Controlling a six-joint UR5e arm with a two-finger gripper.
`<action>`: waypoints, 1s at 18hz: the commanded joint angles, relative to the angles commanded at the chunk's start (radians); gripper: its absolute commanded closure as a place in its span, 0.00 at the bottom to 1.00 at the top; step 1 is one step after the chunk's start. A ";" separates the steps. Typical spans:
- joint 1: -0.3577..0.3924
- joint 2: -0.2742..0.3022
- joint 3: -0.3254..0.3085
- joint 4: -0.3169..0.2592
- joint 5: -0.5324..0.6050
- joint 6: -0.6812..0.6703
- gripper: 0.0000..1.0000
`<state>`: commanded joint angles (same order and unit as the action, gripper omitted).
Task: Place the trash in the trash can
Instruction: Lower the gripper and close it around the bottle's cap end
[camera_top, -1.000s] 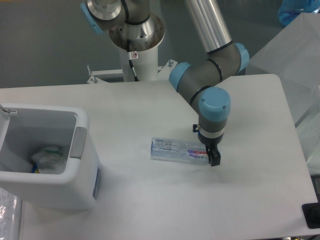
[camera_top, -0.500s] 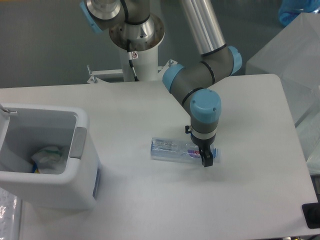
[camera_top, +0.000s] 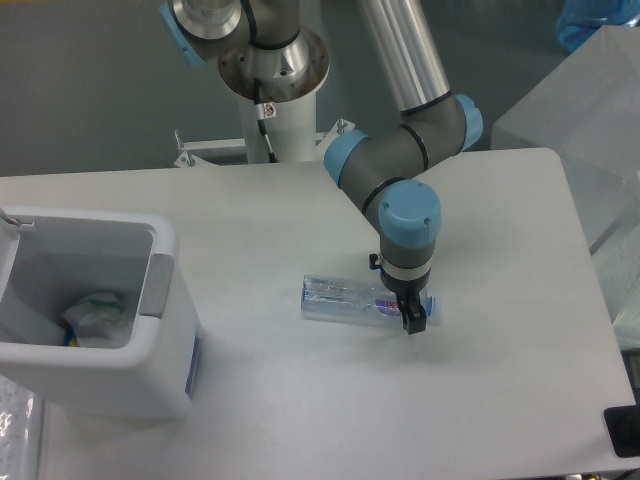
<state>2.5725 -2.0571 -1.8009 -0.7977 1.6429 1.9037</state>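
The clear plastic bottle (camera_top: 340, 298) lies on its side near the middle of the white table, its pink-purple label at the right end. My gripper (camera_top: 408, 308) points straight down over that labelled end. One dark finger (camera_top: 413, 320) shows on the bottle's near side; the other is hidden behind the wrist. How wide the jaws stand is hidden. The crumpled white wrapper (camera_top: 98, 315) with a green mark lies inside the white trash can (camera_top: 160, 290) at the left edge of the table.
The robot's base column (camera_top: 270, 80) stands at the back of the table. A translucent plastic-covered block (camera_top: 590, 110) sits beyond the right rear corner. A small black object (camera_top: 625, 430) is at the front right edge.
The arm shifted a little to the left along the bottle, onto its labelled end, then held still over the last half second. The bottle has not moved.
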 joint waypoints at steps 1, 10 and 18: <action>0.000 0.000 0.000 0.000 0.000 0.000 0.17; 0.000 0.000 0.006 -0.002 0.000 -0.002 0.26; 0.002 0.002 0.005 -0.002 0.000 -0.003 0.31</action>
<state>2.5740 -2.0555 -1.7963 -0.7992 1.6429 1.9006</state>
